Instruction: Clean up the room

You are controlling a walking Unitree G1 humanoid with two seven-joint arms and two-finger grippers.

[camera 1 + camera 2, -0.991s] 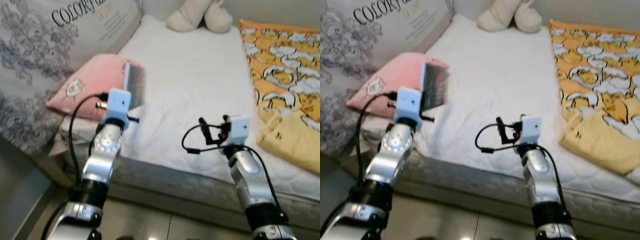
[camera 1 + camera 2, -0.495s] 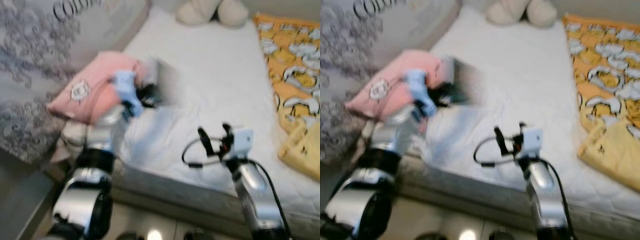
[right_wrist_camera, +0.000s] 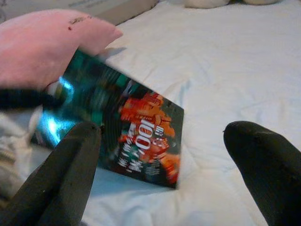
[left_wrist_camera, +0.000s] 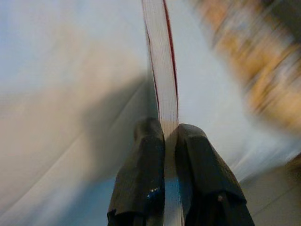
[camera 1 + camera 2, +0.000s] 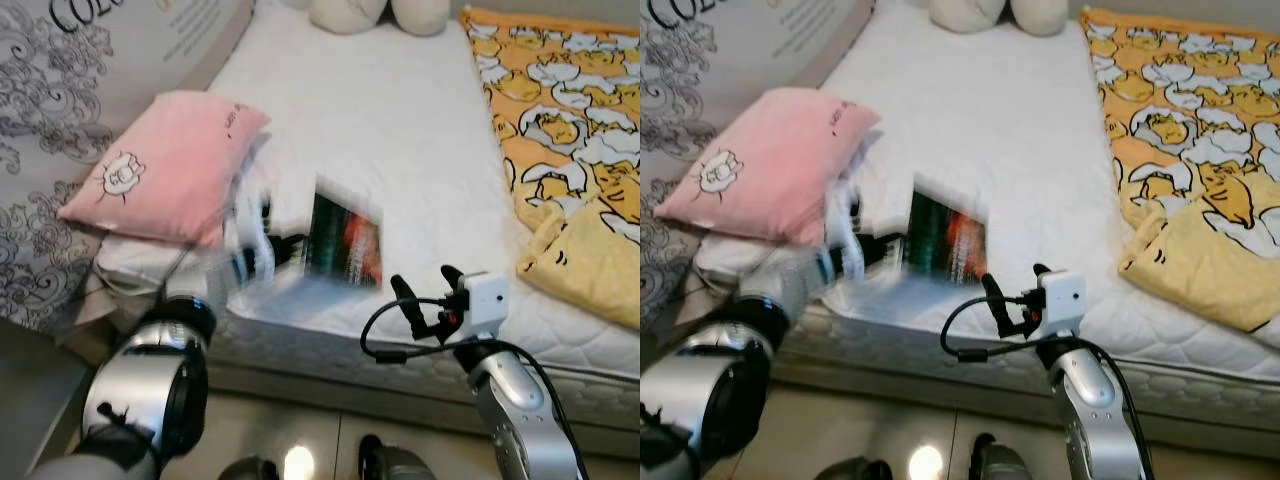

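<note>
A thin book (image 5: pixel 345 245) with a green and orange cover hangs over the front part of the white mattress (image 5: pixel 400 130). My left gripper (image 5: pixel 283 250) is shut on its edge, blurred by motion. In the left wrist view both black fingers (image 4: pixel 141 160) clamp the book's page edge (image 4: pixel 162 70). My right gripper (image 5: pixel 425 292) is open at the mattress's front edge, just right of the book. The right wrist view shows its fingers (image 3: pixel 70 160) spread wide, with the book (image 3: pixel 136 136) ahead between them. A pink pillow (image 5: pixel 165 165) lies at the left side of the bed.
A yellow duck-print blanket (image 5: pixel 570 110) is bunched along the bed's right side. A cream plush toy (image 5: pixel 370 12) sits at the far end. A patterned panel (image 5: pixel 50 100) rises on the left. Tiled floor (image 5: pixel 300 440) lies below the bed edge.
My left arm has swung the book from beside the pink pillow down and right towards the right gripper. The camera has shifted too. The right gripper stays open.
</note>
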